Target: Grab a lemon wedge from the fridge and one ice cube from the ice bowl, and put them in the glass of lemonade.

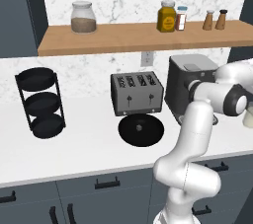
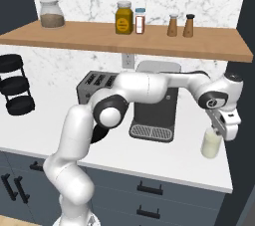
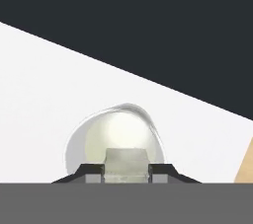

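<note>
Arm: the white Panda arm reaches across the white counter (image 2: 164, 153) to its far right end, hand pointing down.
Gripper: the gripper (image 3: 126, 168) hangs directly over the glass of lemonade (image 2: 211, 144); in the hand view its two dark fingertips (image 3: 90, 169) flank a pale, translucent block, seemingly an ice cube (image 3: 126, 161), which sits between them above the glass's mouth.
Grip: the tips stand narrowly apart with the cube filling the gap; whether they are pressing it or have just let go cannot be told.
Glass of lemonade: a small clear tumbler of pale yellow liquid, upright on the counter at the right end, near the front edge, just right of the coffee machine (image 2: 155, 101).
Lemon wedge: none can be made out inside the glass from above.
Coffee machine: dark, boxy, with a drip grille, against the marble wall.
Toaster: a silver four-slot toaster (image 1: 137, 93) stands left of the coffee machine, with a round black plate (image 1: 141, 130) lying flat in front of it.
Rack: a black three-tier rack (image 1: 41, 102) stands at the far left of the counter.
Shelf: a wooden shelf (image 1: 138, 36) above carries a lidded glass jar (image 1: 83, 18), an amber jar (image 1: 167, 16), a small spice bottle (image 1: 182, 18) and two shakers (image 1: 215, 19).
</note>
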Robot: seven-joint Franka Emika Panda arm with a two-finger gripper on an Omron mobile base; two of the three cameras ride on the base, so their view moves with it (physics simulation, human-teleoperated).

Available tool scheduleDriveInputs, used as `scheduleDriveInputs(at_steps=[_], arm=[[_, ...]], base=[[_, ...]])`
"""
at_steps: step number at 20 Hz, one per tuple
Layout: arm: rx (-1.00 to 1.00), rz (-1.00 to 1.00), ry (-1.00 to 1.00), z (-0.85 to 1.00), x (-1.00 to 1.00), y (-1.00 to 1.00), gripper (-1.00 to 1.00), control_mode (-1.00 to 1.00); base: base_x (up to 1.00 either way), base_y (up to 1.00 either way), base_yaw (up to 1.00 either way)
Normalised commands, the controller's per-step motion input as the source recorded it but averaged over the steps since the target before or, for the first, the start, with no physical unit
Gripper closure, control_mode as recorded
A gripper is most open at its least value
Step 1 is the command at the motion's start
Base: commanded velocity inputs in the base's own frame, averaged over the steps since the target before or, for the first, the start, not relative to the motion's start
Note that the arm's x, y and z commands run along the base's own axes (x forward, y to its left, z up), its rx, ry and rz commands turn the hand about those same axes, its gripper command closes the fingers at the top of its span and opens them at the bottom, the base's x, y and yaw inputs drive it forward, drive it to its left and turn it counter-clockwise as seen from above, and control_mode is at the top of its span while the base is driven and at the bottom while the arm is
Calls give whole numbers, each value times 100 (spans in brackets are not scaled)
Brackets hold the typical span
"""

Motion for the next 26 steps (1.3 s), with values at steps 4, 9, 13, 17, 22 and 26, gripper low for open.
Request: scheduleDriveInputs(at_steps=[4, 9, 13, 17, 22, 26], arm=[[0, 0, 0, 0, -9, 0, -100, -100], [0, 0, 0, 0, -9, 0, -100, -100], [0, 0, 0, 11, -16, 0, -100, -100], [0, 0, -8, 44, -42, 2, -100, -100], [0, 0, -8, 27, -14, 36, -100, -100], [0, 0, -5, 6, -8, 22, -100, -100]], base=[[0, 0, 0], [0, 0, 0], [0, 0, 0], [0, 0, 0], [0, 0, 0], [0, 0, 0]])
